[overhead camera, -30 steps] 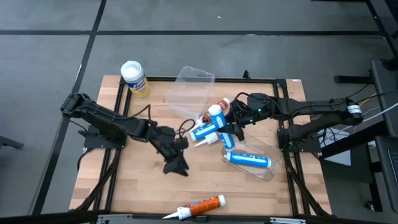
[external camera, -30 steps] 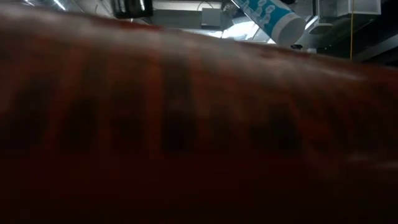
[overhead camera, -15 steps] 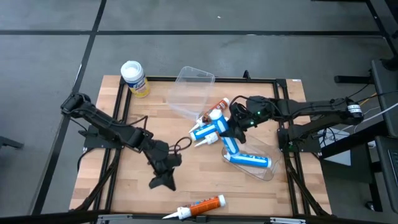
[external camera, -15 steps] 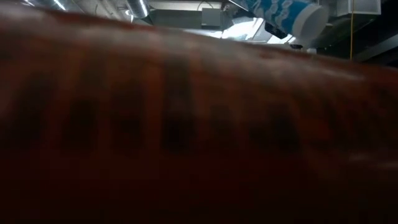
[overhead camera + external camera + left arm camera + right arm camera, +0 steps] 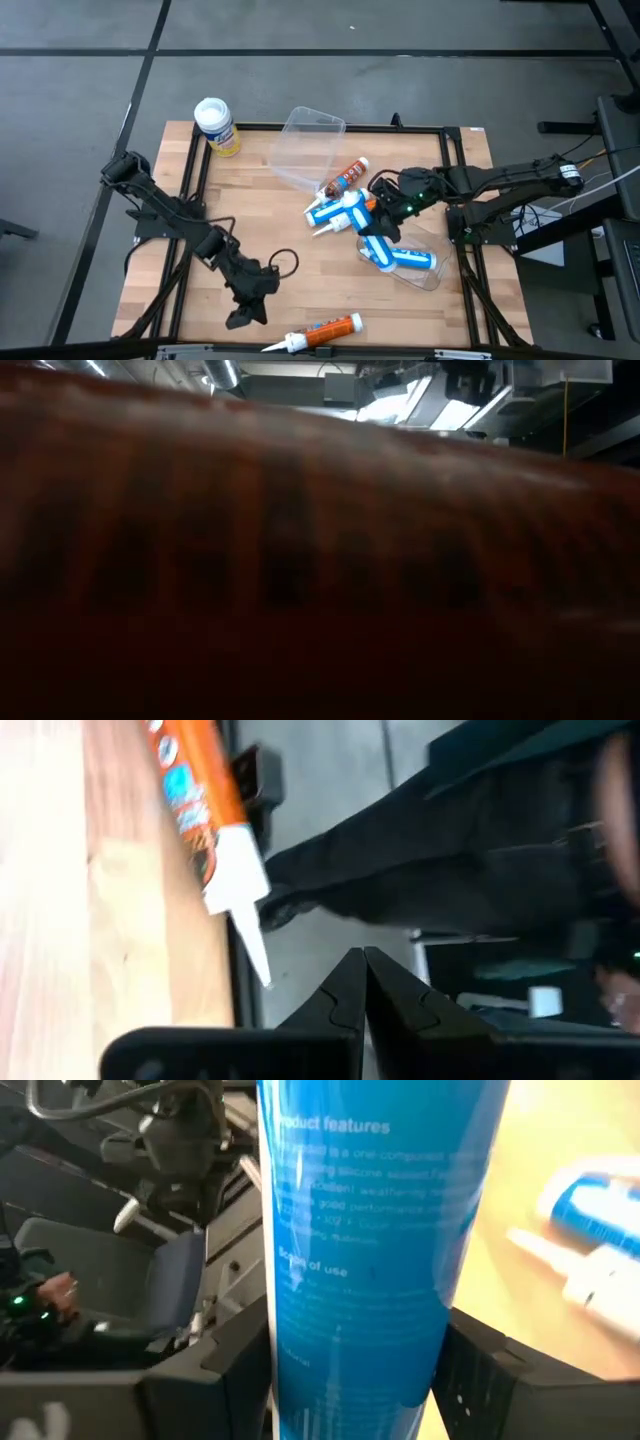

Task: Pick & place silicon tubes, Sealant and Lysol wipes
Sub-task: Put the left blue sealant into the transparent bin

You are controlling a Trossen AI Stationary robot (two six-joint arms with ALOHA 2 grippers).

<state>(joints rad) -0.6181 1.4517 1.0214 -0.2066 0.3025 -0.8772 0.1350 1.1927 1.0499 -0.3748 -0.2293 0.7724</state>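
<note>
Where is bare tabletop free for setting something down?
Free wood lies between the Lysol wipes and the left gripper, and along the front right of the orange tube. It is crowded mid-table: clear containers, blue tubes, and the right gripper holding one.

The Lysol wipes (image 5: pixel 215 124), a yellow canister with a round white lid, stand upright at the far left corner of the table (image 5: pixel 250 210), well apart from everything else. An orange tube (image 5: pixel 345 176) with a white nozzle lies near the table's middle. Just beside it, nearer the front edge, lies a blue tube (image 5: pixel 325 212). A second blue tube (image 5: pixel 372 237) is tilted to the right of that one, and its printed blue barrel (image 5: pixel 370 1250) fills the right wrist view. A third blue tube (image 5: pixel 405 260) lies flat right of the middle. Another orange tube (image 5: pixel 325 331) lies at the front edge, white nozzle toward the left (image 5: pixel 215 830).
</note>
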